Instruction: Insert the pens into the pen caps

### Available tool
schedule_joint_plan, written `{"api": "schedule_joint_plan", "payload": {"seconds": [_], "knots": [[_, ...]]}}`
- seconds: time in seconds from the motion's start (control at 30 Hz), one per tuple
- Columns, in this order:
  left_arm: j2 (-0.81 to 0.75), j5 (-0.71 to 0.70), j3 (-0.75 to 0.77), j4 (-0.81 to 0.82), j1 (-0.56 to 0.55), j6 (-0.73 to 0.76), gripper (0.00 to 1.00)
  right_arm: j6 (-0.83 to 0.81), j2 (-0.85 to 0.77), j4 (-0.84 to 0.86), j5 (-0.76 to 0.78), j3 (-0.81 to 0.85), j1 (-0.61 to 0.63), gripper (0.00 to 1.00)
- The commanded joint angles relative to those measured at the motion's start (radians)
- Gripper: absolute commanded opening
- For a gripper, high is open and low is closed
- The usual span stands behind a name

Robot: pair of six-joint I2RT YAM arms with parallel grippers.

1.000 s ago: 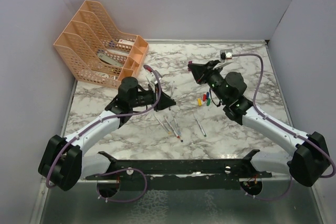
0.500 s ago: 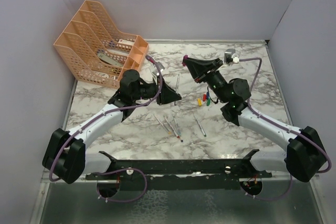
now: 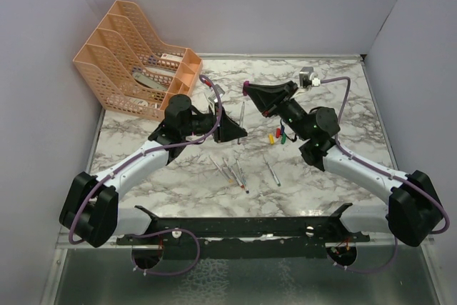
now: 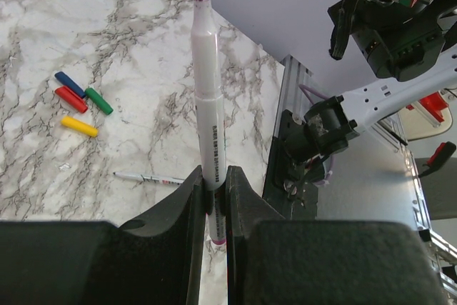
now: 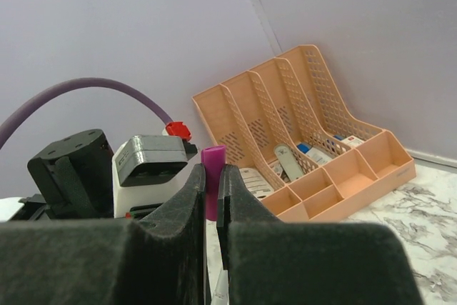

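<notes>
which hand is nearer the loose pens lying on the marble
Left. The left hand, gripping a pen, is just beyond the loose pens; the right hand, pinching the purple cap, is farther back.

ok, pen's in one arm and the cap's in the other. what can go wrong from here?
1. The left end effector grips the pen near its back end, so the long free length could tilt or pivot when the tip meets the cap.
2. The right end effector pinches the purple cap with little of it showing. An off-axis push may slide it back in the grip or knock it loose.
</notes>
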Motion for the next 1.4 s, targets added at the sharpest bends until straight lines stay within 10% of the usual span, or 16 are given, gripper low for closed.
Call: {"api": "schedule_joint_plan", "payload": {"seconds": [0.0, 1.37], "knots": [[-0.002, 0.012, 0.028, 0.028, -0.003, 0.007, 0.00, 0.002, -0.018, -0.023, -0.027, -0.020, 0.002, 0.01], [-0.031, -0.025, 0.016, 0.029, -0.004, 0.042, 0.00, 0.022, 0.006, -0.096, -0.045, -0.013, 0.004, 0.01]]}}
